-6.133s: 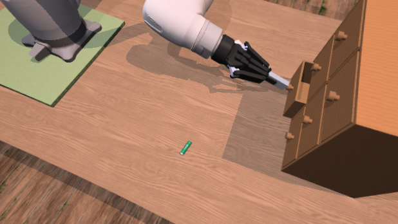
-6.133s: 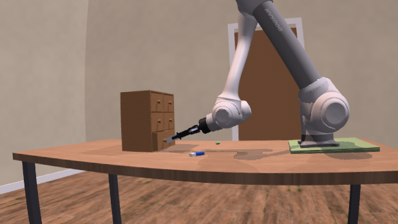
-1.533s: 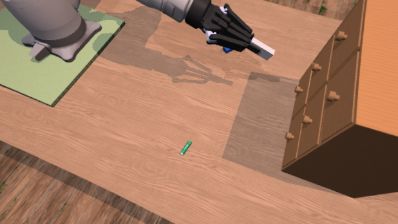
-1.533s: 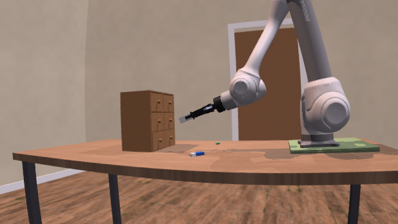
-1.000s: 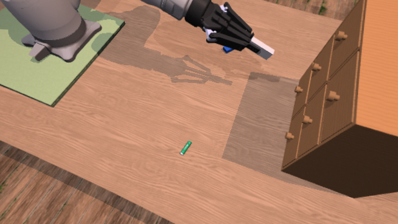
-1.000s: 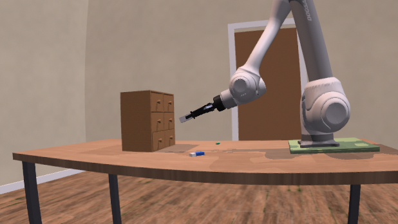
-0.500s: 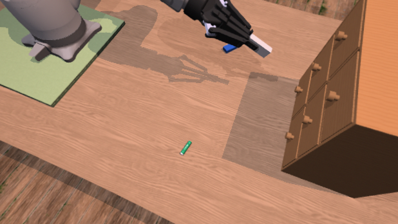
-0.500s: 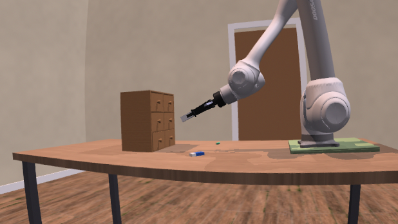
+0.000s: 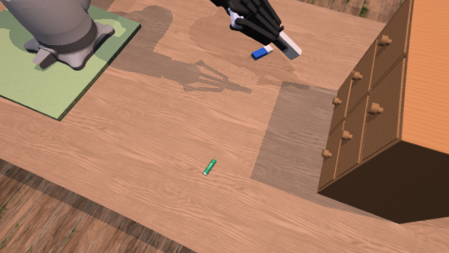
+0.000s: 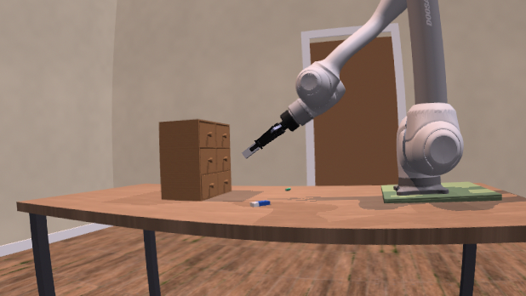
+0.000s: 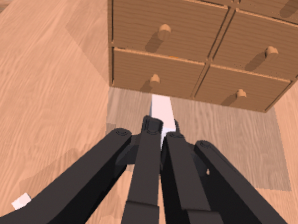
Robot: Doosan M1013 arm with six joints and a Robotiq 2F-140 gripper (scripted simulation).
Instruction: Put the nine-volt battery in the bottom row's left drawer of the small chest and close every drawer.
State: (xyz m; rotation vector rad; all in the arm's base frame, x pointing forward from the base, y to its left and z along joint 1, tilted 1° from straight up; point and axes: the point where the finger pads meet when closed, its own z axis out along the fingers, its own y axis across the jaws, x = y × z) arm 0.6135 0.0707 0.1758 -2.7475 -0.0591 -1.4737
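Nine-volt battery (image 9: 262,52), the blue-and-white block I think, is lying on the counter (image 9: 145,120) under my pressed-together, empty fingers (image 9: 292,49), lying crosswise to them. I am pointing them at the chest's (image 9: 425,73) bottom left drawer (image 11: 156,76).

Matt wooden chest (image 10: 180,159), grained wooden table (image 9: 138,120)

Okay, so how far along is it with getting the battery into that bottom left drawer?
Nothing looks done yet. All six drawers of the chest sit pushed in, including the bottom left drawer. The blue-and-white block, apparently the nine-volt battery, lies on the table. The hand is shut, empty, raised and aimed at the bottom row. Left: open that drawer, put the battery in, push it shut.
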